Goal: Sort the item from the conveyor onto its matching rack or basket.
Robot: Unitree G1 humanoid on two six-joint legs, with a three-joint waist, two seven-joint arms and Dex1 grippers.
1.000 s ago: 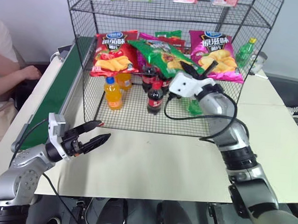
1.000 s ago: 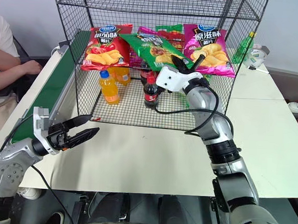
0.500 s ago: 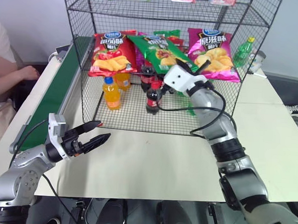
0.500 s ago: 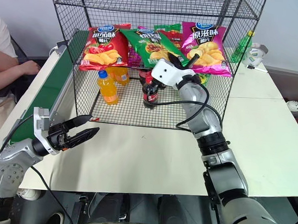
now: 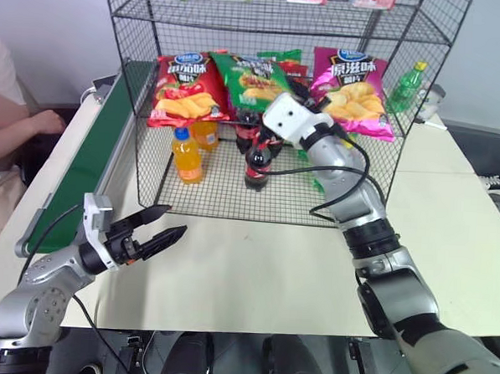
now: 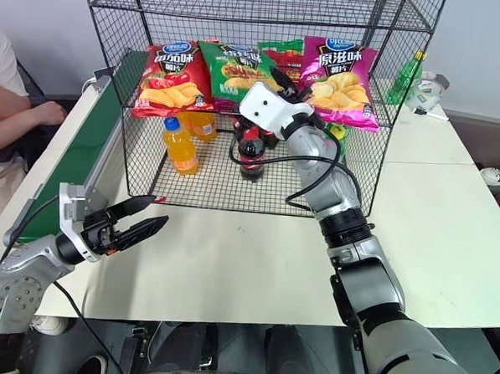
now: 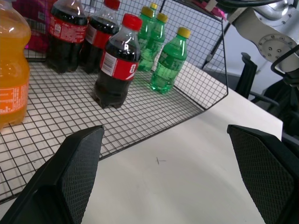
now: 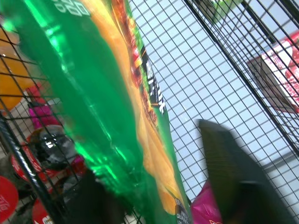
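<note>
The green chip bag [image 6: 236, 66] lies on the middle tier of the black wire rack [image 6: 234, 165], between the red chip bag [image 6: 169, 76] and the magenta chip bag [image 6: 338, 68], with its long side running from the front edge toward the back of the shelf. The right gripper [image 6: 282, 81] is right at the bag's right front corner, pointing into the shelf. In its wrist view the two fingers stand apart, with the bag [image 8: 107, 102] passing between them, so I think the grip is released, though I cannot see if one finger touches the foil. The bag seems to rest on the shelf by itself. For the next move, the right arm should pull straight back toward the robot. The left gripper [image 5: 157, 232] hangs wide open and empty over the table [image 5: 254, 271], close to the rack's front left corner, beside the conveyor [image 5: 83, 170].
</note>
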